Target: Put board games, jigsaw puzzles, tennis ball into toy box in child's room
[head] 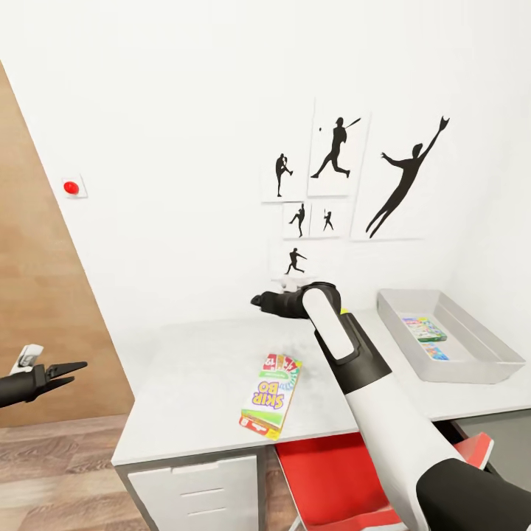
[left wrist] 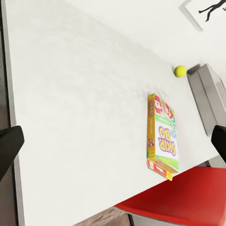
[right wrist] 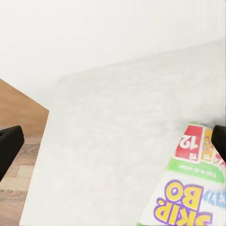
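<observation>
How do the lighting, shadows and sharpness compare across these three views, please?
Head view: even, soft light, faint smudgy shadow on the table beside the game box. Left wrist view: sharp print, bright washed-out tabletop, ball crisp. Right wrist view: box close and slightly soft, wall nearly blown out.

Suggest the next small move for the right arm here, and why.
Probably lower the right end effector toward the board game: it is open and empty above the table, the game lies flat near the front edge, and the toy box waits at right.
</observation>
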Robot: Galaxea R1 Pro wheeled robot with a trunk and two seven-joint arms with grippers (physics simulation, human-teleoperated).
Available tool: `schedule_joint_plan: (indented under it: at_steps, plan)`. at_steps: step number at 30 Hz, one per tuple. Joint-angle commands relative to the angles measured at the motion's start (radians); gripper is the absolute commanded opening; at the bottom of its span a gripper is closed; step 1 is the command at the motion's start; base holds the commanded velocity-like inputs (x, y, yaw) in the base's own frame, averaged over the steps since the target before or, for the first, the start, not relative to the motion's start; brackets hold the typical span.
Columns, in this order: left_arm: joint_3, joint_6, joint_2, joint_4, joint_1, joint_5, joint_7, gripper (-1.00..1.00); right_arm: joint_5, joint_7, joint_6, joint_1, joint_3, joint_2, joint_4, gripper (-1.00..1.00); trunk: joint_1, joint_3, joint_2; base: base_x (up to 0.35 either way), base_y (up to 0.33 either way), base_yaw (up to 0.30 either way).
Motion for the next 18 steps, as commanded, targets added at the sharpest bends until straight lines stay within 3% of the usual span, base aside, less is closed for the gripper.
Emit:
schedule_joint_plan:
  at_steps: [1, 7, 13, 18]
  plan:
    - [0.007, 0.011, -0.001, 0.000, -0.002, -0.011, -0.007, 1.00, -0.010, -0.024, 0.001, -0.001, 0.001, 0.000, -0.001, 1.00, 0.000, -0.002, -0.002, 0.014, 0.000, 0.000]
    - [0.007, 0.013, 0.001, 0.000, -0.002, -0.011, -0.003, 1.00, -0.008, -0.111, 0.007, -0.001, 0.001, 0.000, 0.006, 1.00, 0.000, -0.002, -0.002, 0.005, 0.000, 0.000]
    - [0.007, 0.012, 0.002, 0.000, -0.002, -0.011, -0.004, 1.00, -0.017, -0.261, 0.010, -0.001, -0.001, 0.000, 0.024, 1.00, 0.000, -0.002, -0.002, 0.000, 0.000, 0.000]
    - [0.008, 0.012, 0.003, 0.000, -0.002, -0.011, -0.004, 1.00, -0.027, -0.299, 0.010, -0.001, -0.018, 0.000, 0.045, 1.00, 0.000, -0.002, -0.002, 0.000, 0.000, 0.000]
